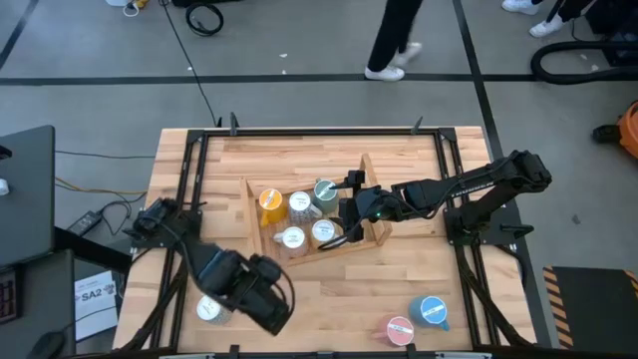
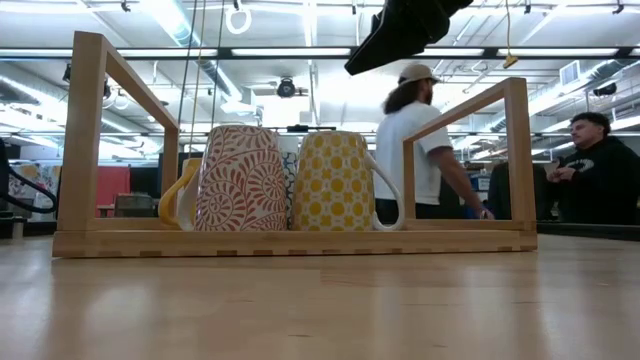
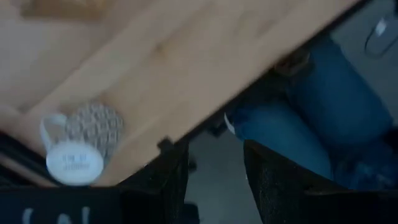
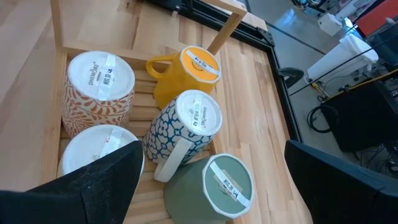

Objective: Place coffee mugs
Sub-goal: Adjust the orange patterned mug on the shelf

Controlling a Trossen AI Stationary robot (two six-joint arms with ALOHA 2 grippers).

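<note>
Where rack (image 1: 371, 172) ends, bare table (image 1: 439, 274).

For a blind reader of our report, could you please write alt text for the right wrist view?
Five mugs stand upside down in a wooden rack on the table: an orange-patterned one, a yellow one, a blue-patterned one, a green one and a white one. The right gripper hangs open over them.

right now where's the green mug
In the high view the green mug sits upside down in the wooden rack at mid-table, in the back row beside a blue patterned mug, just left of the open right gripper.
</note>
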